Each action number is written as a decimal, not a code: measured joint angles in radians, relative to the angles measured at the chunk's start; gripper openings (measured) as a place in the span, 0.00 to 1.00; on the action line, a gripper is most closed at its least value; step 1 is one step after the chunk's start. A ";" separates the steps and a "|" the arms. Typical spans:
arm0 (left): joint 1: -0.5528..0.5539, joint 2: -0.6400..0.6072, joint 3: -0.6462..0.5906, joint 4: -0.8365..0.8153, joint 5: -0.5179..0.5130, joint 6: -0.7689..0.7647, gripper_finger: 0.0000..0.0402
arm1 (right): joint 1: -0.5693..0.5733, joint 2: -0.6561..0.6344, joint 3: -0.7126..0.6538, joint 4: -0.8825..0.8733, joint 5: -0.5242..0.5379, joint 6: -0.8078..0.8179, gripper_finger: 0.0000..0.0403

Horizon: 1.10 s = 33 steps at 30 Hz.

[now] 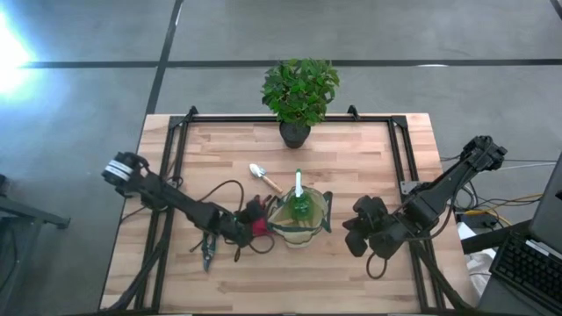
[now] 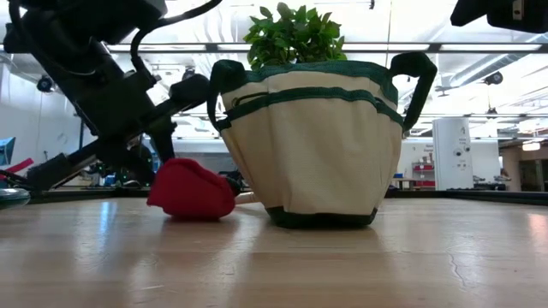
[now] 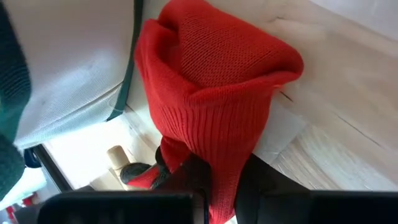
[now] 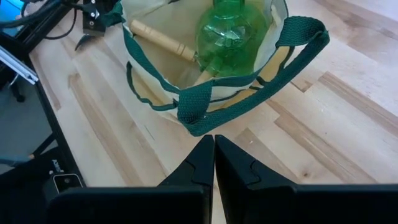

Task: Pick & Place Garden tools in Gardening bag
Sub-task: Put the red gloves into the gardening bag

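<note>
Holding a green spray bottle point(image 4: 231, 28), the gardening bag point(image 4: 205, 102) stands upright.

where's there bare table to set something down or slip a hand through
Free patches: the near strip of table in front of the bag, the far-left corner, and the far-right side between the plant and the right gripper. Crowded: left of the bag, where the left gripper, red glove, pruners and trowel cluster.

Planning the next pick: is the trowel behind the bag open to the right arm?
Probably yes: the trowel lies bare on the table, apart from the bag; right gripper waits across the bag from it.
</note>
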<state>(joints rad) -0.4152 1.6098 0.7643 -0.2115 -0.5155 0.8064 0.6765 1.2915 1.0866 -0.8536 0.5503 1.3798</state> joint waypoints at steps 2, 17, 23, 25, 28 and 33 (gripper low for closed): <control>0.000 -0.009 0.001 -0.015 0.001 -0.017 0.09 | 0.000 0.000 0.000 0.000 0.000 -0.003 0.02; -0.007 -0.171 0.000 -0.086 -0.020 -0.201 0.09 | 0.000 0.000 0.000 0.000 0.000 0.001 0.02; -0.008 -0.313 0.000 -0.098 -0.017 -0.275 0.09 | 0.000 0.000 0.000 0.000 -0.005 -0.003 0.02; -0.008 -0.359 0.000 -0.098 -0.010 -0.286 0.09 | 0.000 0.000 0.000 0.000 -0.005 -0.006 0.02; -0.008 -0.417 0.000 -0.115 -0.009 -0.295 0.09 | 0.000 0.000 0.000 0.000 -0.005 -0.026 0.02; -0.008 -0.503 -0.001 -0.209 -0.049 -0.342 0.09 | 0.000 0.000 0.000 -0.002 -0.002 -0.030 0.02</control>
<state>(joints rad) -0.4236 1.1068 0.7628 -0.4204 -0.5645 0.4649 0.6762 1.2911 1.0863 -0.8558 0.5482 1.3499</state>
